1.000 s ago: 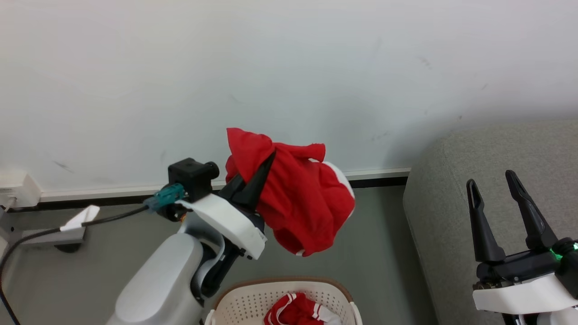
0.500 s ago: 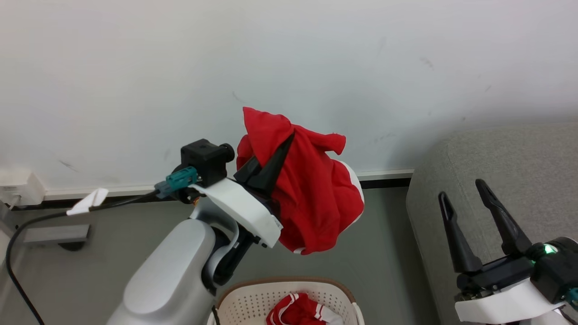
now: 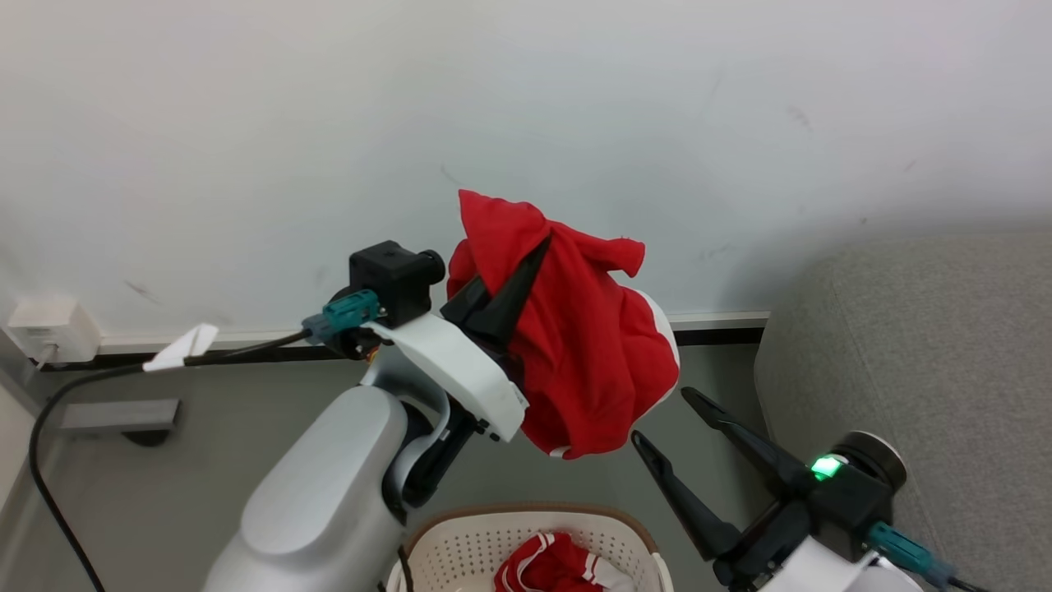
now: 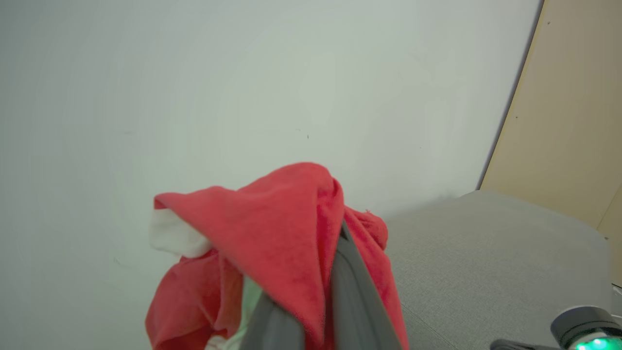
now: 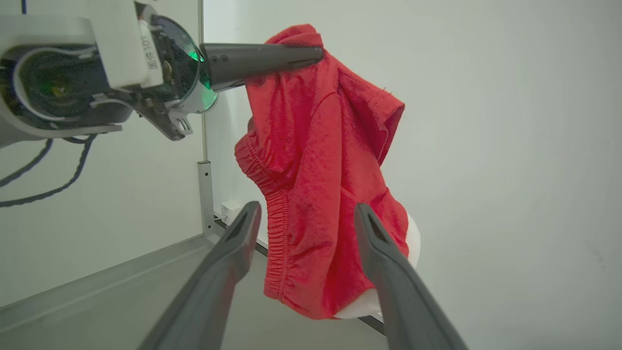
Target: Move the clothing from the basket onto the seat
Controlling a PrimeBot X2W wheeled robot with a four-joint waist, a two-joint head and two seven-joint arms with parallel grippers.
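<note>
My left gripper is shut on a piece of red clothing with a white panel, held up in front of the wall, well above the basket. The garment hangs down from the fingers in the right wrist view, clothing bunched with an elastic hem. My right gripper stands open just below and right of the hanging garment, its fingers pointing at it without touching. More red clothing with white stripes lies in the basket. The grey seat is at the right.
A white wall with a baseboard runs behind. A black cable and a wall socket sit at the far left. Grey floor lies around the basket. A tan panel stands beyond the seat.
The left gripper has lifted the red garment higher and a little right. The right gripper has swung left from in front of the seat, turning its open fingers toward the garment.
</note>
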